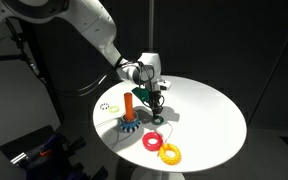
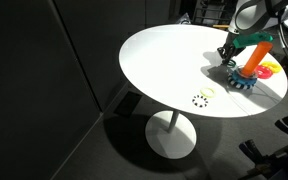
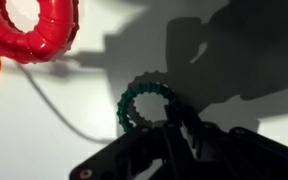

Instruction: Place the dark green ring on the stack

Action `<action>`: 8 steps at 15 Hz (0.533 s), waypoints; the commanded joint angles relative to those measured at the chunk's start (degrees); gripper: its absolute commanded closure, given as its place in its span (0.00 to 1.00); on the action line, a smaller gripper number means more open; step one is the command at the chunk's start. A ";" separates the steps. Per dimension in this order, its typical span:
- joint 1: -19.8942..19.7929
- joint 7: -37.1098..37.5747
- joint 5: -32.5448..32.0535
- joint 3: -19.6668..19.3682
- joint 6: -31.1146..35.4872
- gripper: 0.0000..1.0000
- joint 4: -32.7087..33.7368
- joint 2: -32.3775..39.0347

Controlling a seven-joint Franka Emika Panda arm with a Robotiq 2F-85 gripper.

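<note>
Green ring (image 3: 127, 104) lies on the white desk (image 1: 214, 110), and the wrist view shows its toothed edge and wide hole from above. The pincer (image 3: 172, 122) is closed down on the ring's rim: its dark fingers (image 3: 189, 135) cover the side of the ring nearest the camera, one reaching into the hole. Whether the ring has left the desk I cannot tell. In an exterior view the pincer (image 1: 156, 103) points straight down over the ring (image 1: 156, 120).

Just beside it stands the stack (image 1: 129, 112), an upright orange peg on a blue toothed base, apart from the ring. Nearer the desk's edge lie a red ring (image 1: 151, 142) and a yellow ring (image 1: 170, 153), touching each other. On the far side of the stack from them sits a small white dotted ring (image 1: 106, 106), right beside a small yellow ring. The background is dark.
</note>
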 commanded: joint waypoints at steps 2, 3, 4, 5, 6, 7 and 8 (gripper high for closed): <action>0.82 -0.68 -0.87 -0.73 -3.31 0.95 1.24 -2.01; 1.00 -0.73 -1.09 -0.77 -4.08 0.95 1.24 -2.68; 1.11 -0.86 -1.30 -0.72 -5.17 0.95 1.22 -3.41; 1.18 -1.13 -1.53 -0.62 -6.17 0.95 1.09 -4.28; 1.38 -1.21 -1.98 -0.63 -6.97 0.95 0.72 -5.36; 1.45 -1.35 -2.35 -0.54 -7.90 0.95 0.57 -6.26; 1.57 -1.37 -2.79 -0.53 -8.52 0.95 0.32 -7.25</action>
